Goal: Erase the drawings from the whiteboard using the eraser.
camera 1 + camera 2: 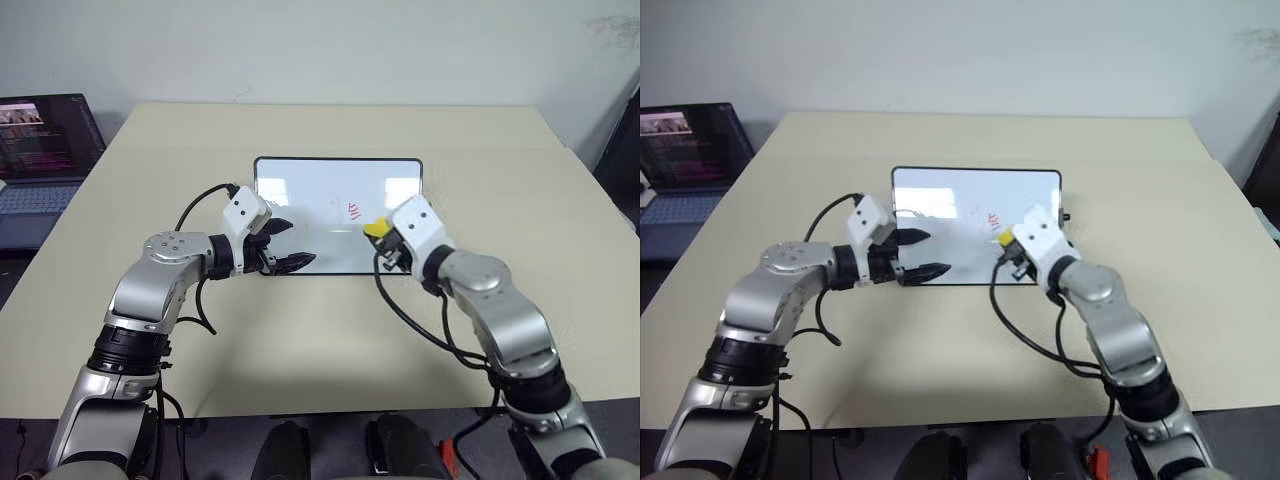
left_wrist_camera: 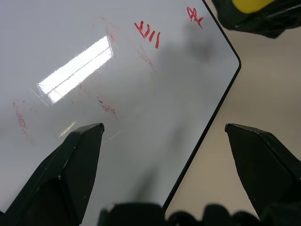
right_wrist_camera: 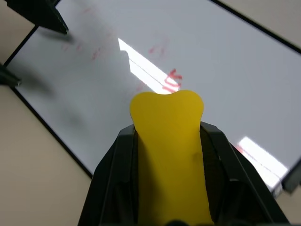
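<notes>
Left eye view showed the whiteboard [image 1: 300, 185] lying flat near the middle of the beige table [image 1: 500, 200], with a laptop [image 1: 45, 150] off at the table's left edge. The right gripper [image 1: 383, 236] was closed on the yellow eraser [image 1: 375, 228], which hung over the board's right part, close to its near edge. Red drawings [image 1: 353, 210] sat on the white surface just beside the eraser, on its left. In the right wrist view the eraser [image 3: 170, 150] was pinched between the two black fingers [image 3: 113, 188], its rounded end pointing at a red scribble [image 3: 172, 81] on the board. The left gripper [image 1: 288, 245] was spread wide over the board's near left edge, one fingertip above the white surface and the other by the black frame. The left wrist view showed red strokes [image 2: 148, 34] and faint pink smears [image 2: 107, 107] around a bright glare patch.
</notes>
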